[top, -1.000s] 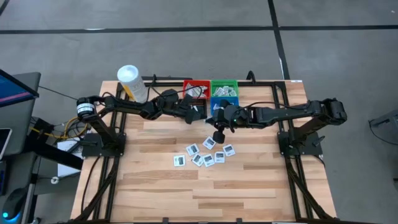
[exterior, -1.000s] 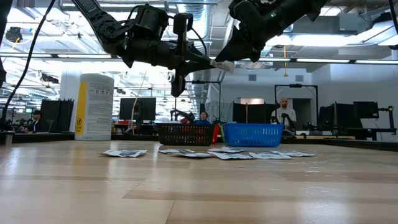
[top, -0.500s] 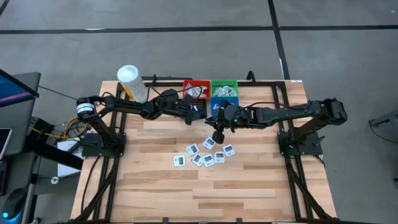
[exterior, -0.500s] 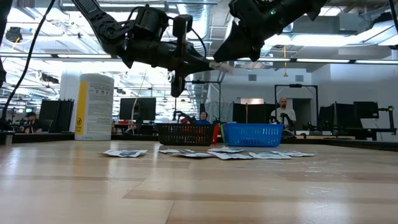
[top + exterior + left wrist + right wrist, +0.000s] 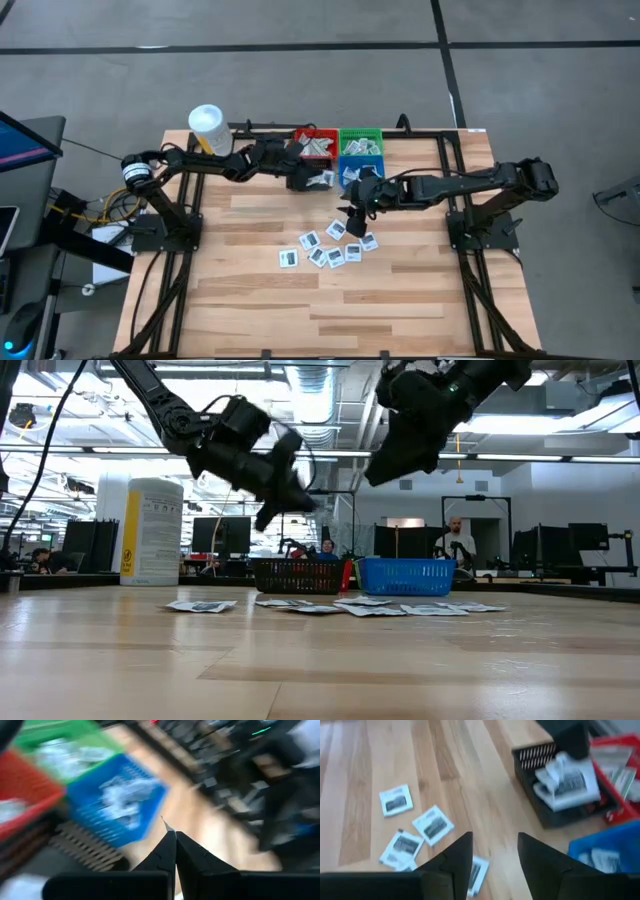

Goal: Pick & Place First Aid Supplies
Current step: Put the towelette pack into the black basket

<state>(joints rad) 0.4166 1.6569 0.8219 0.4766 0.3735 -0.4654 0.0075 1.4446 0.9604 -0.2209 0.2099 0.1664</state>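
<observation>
Several square white packets with dark print (image 5: pixel 325 247) lie flat on the wooden table; they also show in the right wrist view (image 5: pixel 434 825). My left gripper (image 5: pixel 316 180) is shut on one white packet (image 5: pixel 568 782) above the black bin (image 5: pixel 540 800). My right gripper (image 5: pixel 355 212) is open and empty, high above the loose packets, its fingers (image 5: pixel 454 857) standing apart. In the low view my left gripper (image 5: pixel 285 495) is left of my right gripper (image 5: pixel 395 455). My left gripper pinches the white packet between its two fingers, a large part (image 5: pixel 164 822) showing past the tips. The packet hangs below the fingers (image 5: pixel 570 742), crumpled, lifted clear over the black bin.
Red (image 5: pixel 316 145), green (image 5: pixel 361 141) and blue (image 5: pixel 352 170) bins with packets stand at the far middle, beside the black bin. A white tub with a yellow label (image 5: pixel 208 128) stands at the far left. The near half of the table is bare wood. People sit in the room behind.
The packet that was between both grippers' tips has gone with my left gripper, which has moved toward the far left and tipped down over the black bin. My right gripper has drawn back toward the near edge, over the loose packets.
</observation>
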